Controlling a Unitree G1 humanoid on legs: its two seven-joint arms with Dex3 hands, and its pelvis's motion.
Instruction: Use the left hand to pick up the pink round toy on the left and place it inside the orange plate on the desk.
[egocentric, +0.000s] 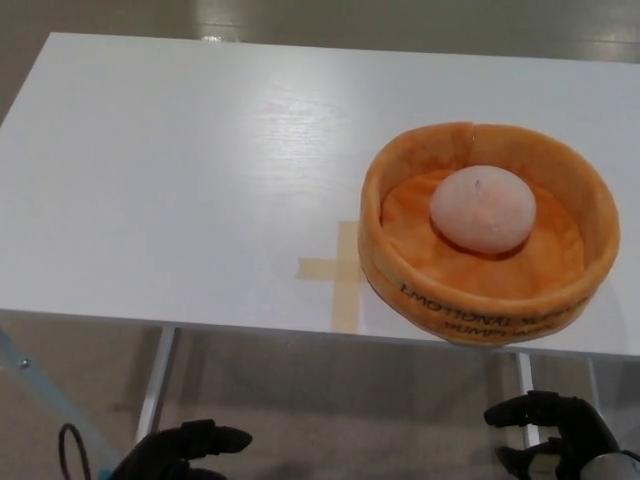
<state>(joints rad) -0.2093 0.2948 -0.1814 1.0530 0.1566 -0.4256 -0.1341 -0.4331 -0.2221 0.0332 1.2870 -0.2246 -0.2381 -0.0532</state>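
The toy (483, 208) sits in the plate (400, 270) at 3 o'clock on the worktop (180, 180), so both hands, left (185, 448) and right (555, 432), hang low with fingers open, holding nothing.

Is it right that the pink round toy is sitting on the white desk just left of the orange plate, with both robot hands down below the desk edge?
Not quite. The head view shows the pink round toy inside the orange plate, not on the white desk beside it. Both the left robot hand and right robot hand are below the desk edge.
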